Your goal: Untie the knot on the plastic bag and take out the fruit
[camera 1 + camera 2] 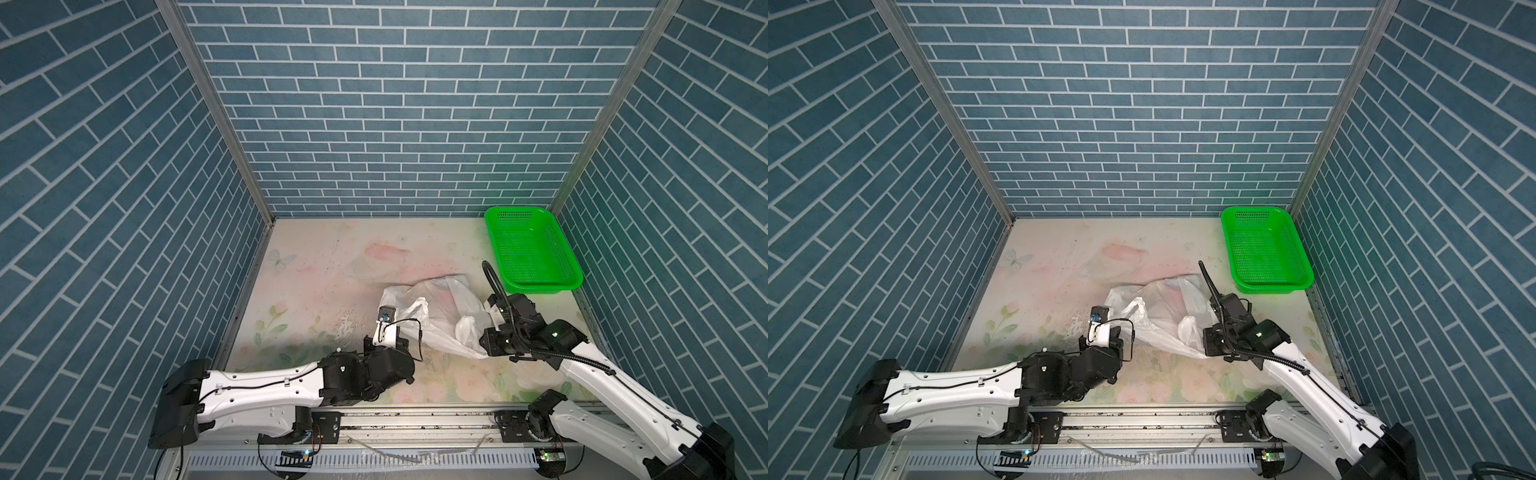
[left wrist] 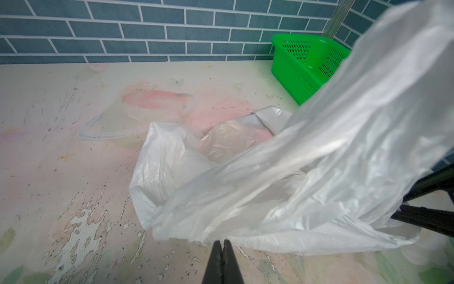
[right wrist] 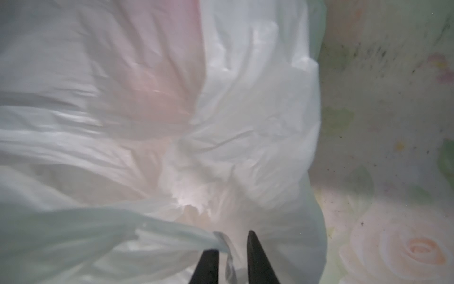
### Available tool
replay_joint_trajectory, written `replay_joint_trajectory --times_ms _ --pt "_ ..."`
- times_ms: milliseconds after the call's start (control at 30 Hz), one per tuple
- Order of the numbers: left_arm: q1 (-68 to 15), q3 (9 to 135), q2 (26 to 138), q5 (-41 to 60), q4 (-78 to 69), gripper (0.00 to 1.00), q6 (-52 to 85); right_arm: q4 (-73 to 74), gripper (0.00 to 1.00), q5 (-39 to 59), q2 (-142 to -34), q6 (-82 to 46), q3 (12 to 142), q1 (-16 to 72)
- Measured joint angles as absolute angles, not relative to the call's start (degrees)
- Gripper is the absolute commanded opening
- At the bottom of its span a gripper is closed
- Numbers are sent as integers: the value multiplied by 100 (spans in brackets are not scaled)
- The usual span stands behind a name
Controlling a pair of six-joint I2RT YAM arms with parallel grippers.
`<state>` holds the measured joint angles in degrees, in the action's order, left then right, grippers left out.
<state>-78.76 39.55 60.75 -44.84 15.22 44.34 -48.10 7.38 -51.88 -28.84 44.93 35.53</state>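
**The plastic bag** (image 1: pixel 436 309), crumpled and translucent, is seen lying on the table between the two grippers, with one fold lifted toward the right gripper (image 3: pixel 231 242). That gripper's jaws are shown apart. A twisted strand (image 3: pixel 172 231) of the bag is draped over one finger and hangs between them. The left gripper (image 2: pixel 222 242) is shown with its jaws pressed together at the bag's nearest edge; whether film is pinched there cannot be told.

The left arm (image 1: pixel 257 382) is laid low along the table's front, with its wrist bent toward the bag. The right arm (image 1: pixel 615 382) is angled in obliquely, with its wrist lowered beside the bag.

Beyond the right gripper, apart from the bag, a green basket (image 1: pixel 536 286) is set. The table (image 1: pixel 316 257) is printed with pale flowers and is worn in patches just ahead of the left gripper. It is enclosed on three sides by blue brick-patterned walls (image 1: pixel 395 124).
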Motion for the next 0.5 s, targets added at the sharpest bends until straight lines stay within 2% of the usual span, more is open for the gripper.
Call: replay_joint_trajectory --times_ms 200,233,300,400,500 --pt "-7944 4005 6003 -4648 1406 0 4125 -6224 43 1002 -5277 -2877 6501 3553" --pt "-7955 4032 6003 -4661 1393 0 4073 -6501 47 1013 -5308 -2877 6823 3553" --pt "-7979 4106 6010 -4674 1367 11 3955 -6886 51 1022 -5391 -2864 7347 3553" --pt "-8034 4246 6051 -4678 1306 38 3721 -7194 56 1039 -5618 -2714 7942 3553" --pt "-8095 4477 6154 -4657 1253 58 3500 -7164 57 1079 -5935 -2346 8160 3553"
